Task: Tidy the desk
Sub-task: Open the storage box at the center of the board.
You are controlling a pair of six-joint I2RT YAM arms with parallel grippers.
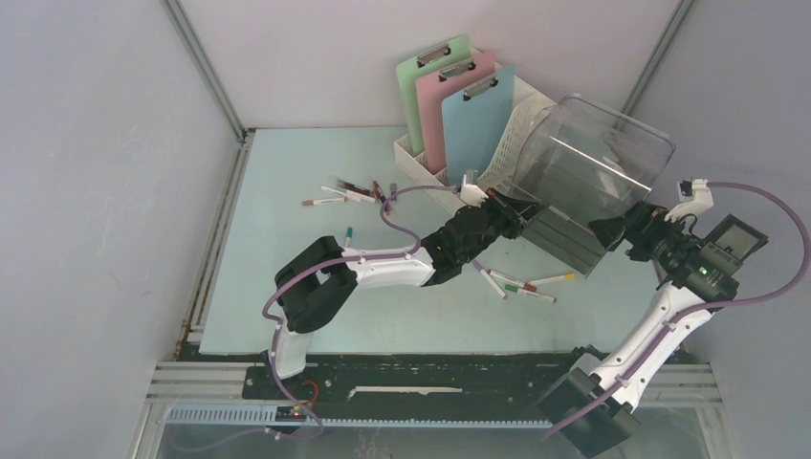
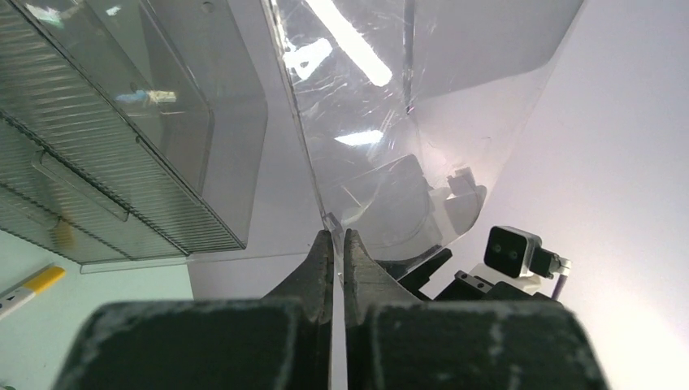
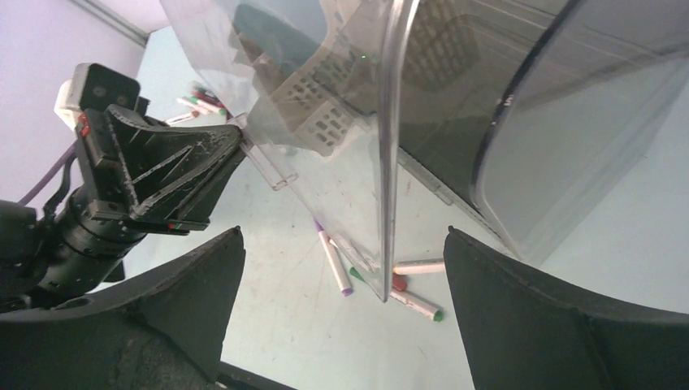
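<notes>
Large, flat, smooth pale mint-blue desk [image 1: 287, 201] is recorded across the middle of the top view, arm bases at its near edge; every item noted below lies on or over it.

A large transparent plastic box [image 1: 598, 158], with ribbed clear drawers [image 1: 564, 239] in its lower part, is held tilted over the right half of the desk; whether its lower corner touches the surface cannot be told. A white perforated plastic basket [image 1: 516, 124] is placed just beside it at the far edge; three flat clipboards [image 1: 449, 105] (green, pink, blue) are stood upright in it.

Left gripper [image 1: 505, 206]: closed to a hairline gap; a thin edge of the box wall is seen pinched at its tips in the left wrist view.

Right gripper [image 1: 617, 232]: spread to its widest, nothing held; in the right wrist view a wall edge of the box is seen between the two fingers [image 3: 552, 317], touched by neither.

Slim white marker pens [image 1: 516, 284] with coloured caps are scattered on the desk below the box; a second group is noted left of the basket; one pen lies alone, nearer the left arm.
</notes>
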